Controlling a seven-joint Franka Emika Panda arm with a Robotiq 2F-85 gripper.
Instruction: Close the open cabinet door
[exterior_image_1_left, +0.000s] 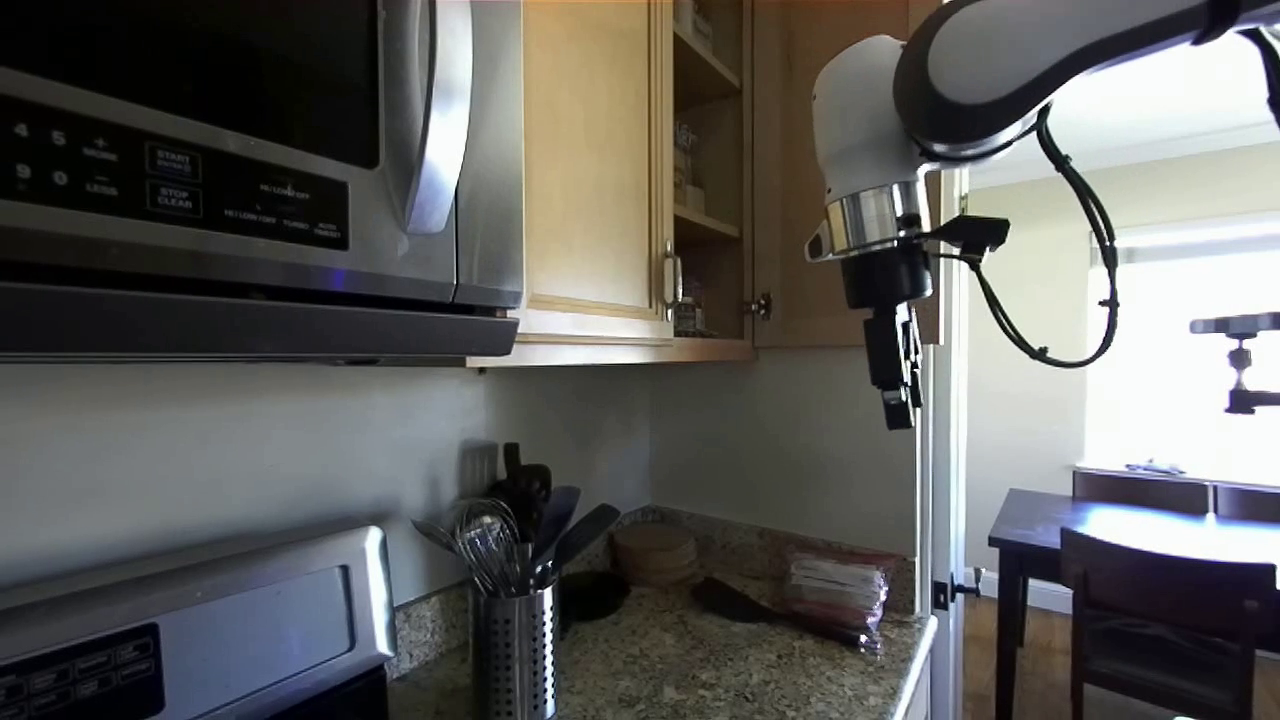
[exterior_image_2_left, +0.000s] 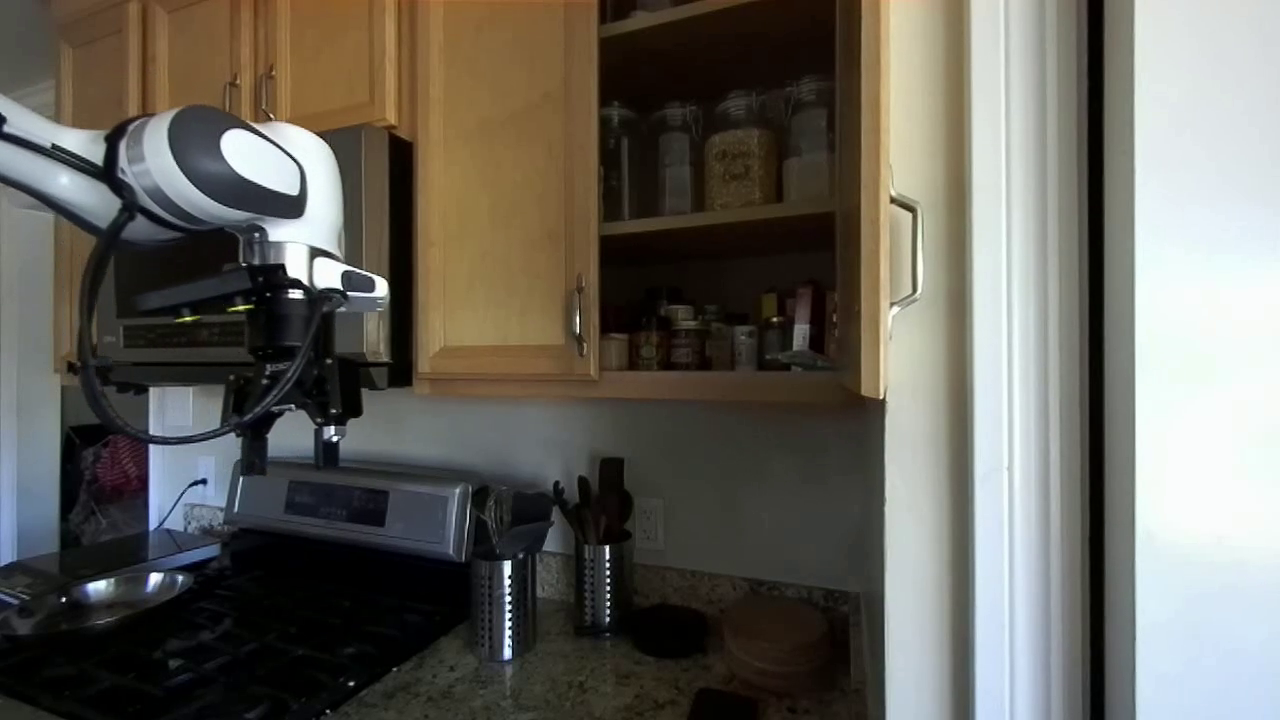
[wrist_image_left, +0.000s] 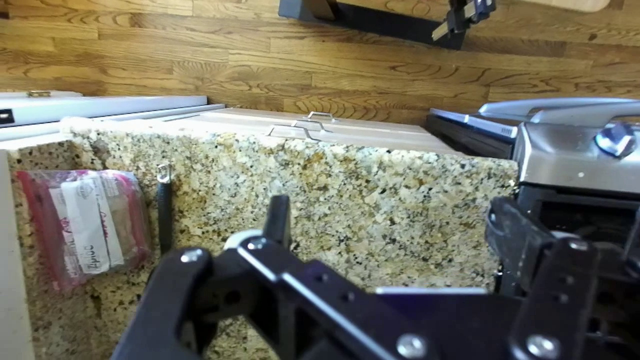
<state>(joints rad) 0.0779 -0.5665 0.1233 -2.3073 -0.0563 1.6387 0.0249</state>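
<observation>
A robot arm (exterior_image_1_left: 1000, 75) hangs its gripper (exterior_image_2_left: 290, 455) in mid-air in a kitchen, the 2 fingers (exterior_image_2_left: 254, 452) spread well apart with nothing between them, while the cabinet door (exterior_image_1_left: 790, 200) stands swung wide to the right of its shelves (exterior_image_2_left: 717, 222) in both exterior views — untouched, well apart from the gripper. The step in hand looks to be the approach. Done well, it would carry the gripper up and around the free edge to the outer face, the side with the handle (exterior_image_2_left: 917, 250), since pressure on the inner face would only drive the panel wider. Fingers brought together should make a firmer pusher, and contact near the handle, far from the hinge (exterior_image_1_left: 762, 306), should need the least force. From there the push should curve with the door's swing toward the matching closed door (exterior_image_2_left: 505, 200) and slow before the panel seats. The likely tight spot is beside the pale wall (exterior_image_2_left: 925, 450) behind the handle — how much room lies there cannot be told. The door itself is tall, upright, light-tan wood, its slim silver bar handle set low; an exterior view catches it nearly edge-on, its top out of view.
</observation>
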